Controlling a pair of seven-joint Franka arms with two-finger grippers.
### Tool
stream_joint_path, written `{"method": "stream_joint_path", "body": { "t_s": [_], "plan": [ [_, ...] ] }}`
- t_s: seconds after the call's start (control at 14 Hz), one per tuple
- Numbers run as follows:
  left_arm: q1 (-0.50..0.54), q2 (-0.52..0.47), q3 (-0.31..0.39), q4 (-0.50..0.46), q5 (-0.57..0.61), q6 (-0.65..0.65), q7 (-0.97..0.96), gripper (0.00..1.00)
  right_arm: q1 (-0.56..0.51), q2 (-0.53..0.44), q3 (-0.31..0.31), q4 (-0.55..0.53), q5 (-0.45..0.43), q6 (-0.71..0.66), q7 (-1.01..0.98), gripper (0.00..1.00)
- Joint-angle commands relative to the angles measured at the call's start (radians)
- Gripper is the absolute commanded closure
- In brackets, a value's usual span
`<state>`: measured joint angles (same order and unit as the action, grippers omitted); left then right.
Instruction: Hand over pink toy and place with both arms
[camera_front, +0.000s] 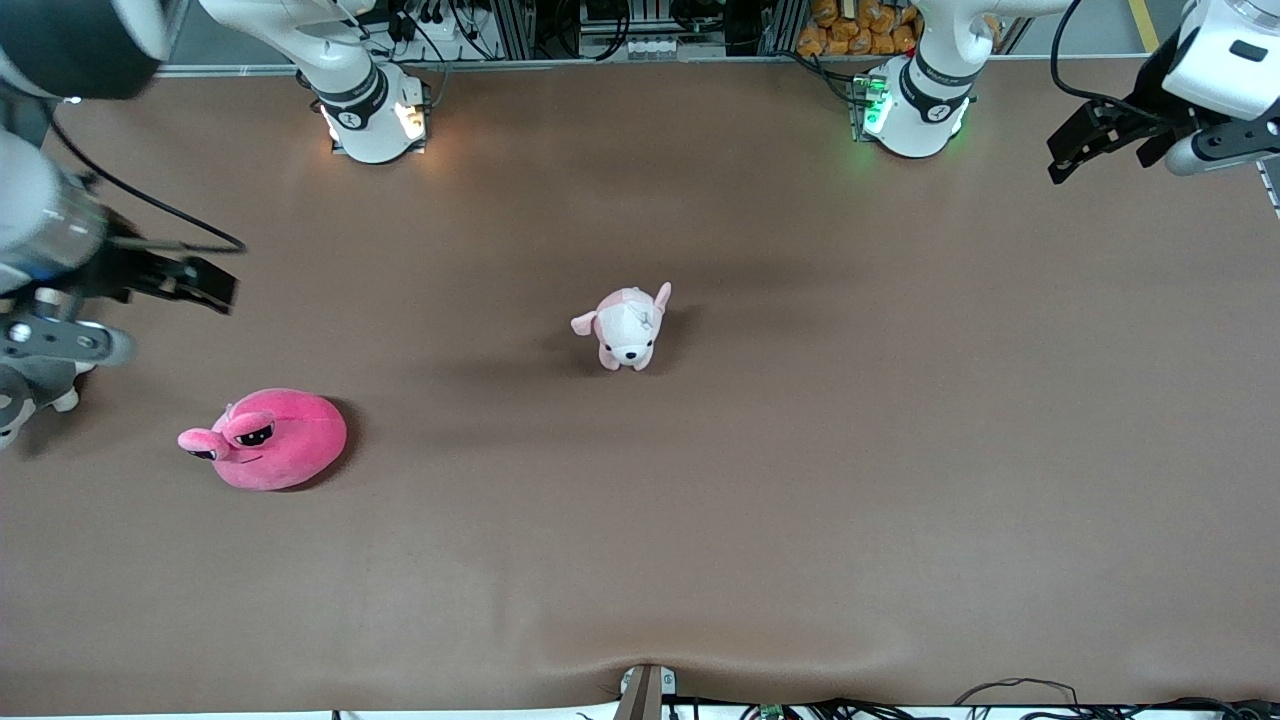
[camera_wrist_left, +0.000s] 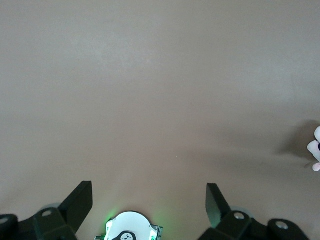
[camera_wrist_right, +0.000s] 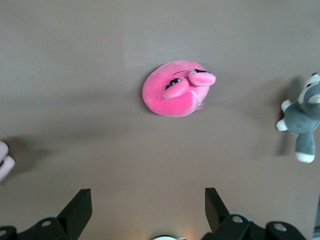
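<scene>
Lying toward the right arm's end of the table (camera_front: 800, 500), pink toy (camera_front: 268, 440) sits beneath the wide-open right gripper (camera_wrist_right: 148, 210), while the left gripper (camera_wrist_left: 149, 205) waits wide open; confusion with the paler plush dog (camera_front: 628, 326) or grey plush (camera_wrist_right: 304, 117) risks a wrong pick.

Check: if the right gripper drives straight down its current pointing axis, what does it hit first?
Likely bare table. The right gripper is open and aims short of the pink toy, which sits further along its view. Depth is unclear.
</scene>
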<state>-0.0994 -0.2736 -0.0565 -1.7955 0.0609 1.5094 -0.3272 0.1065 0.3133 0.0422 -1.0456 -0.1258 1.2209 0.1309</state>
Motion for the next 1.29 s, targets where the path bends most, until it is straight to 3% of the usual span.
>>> {"method": "stream_joint_path", "body": {
  "t_s": [0.0,0.14,0.29,0.5,0.71,1.21],
  "plan": [
    [0.001,0.002,0.014,-0.002,-0.007,0.017,0.016,0.0,-0.106,-0.12,-0.001,-0.158,0.11,0.047,-0.074,0.0],
    [0.001,0.013,0.014,-0.001,-0.009,0.015,0.026,0.0,-0.177,-0.237,-0.001,-0.357,0.214,0.173,-0.077,0.0],
    [0.001,0.013,0.015,0.001,-0.007,0.009,0.031,0.0,-0.171,-0.315,0.001,-0.488,0.213,0.267,-0.079,0.0],
    [0.012,0.011,0.018,0.001,0.0,0.005,0.133,0.0,-0.169,-0.306,0.005,-0.458,0.209,0.264,-0.088,0.0],
    [0.037,0.008,0.018,0.001,-0.007,0.003,0.215,0.0,-0.11,-0.3,0.005,-0.432,0.094,0.264,-0.088,0.0],
    [0.03,0.016,0.015,0.004,-0.01,0.008,0.215,0.0,-0.117,-0.287,0.001,-0.418,0.098,0.233,-0.083,0.0]
  ]
}}
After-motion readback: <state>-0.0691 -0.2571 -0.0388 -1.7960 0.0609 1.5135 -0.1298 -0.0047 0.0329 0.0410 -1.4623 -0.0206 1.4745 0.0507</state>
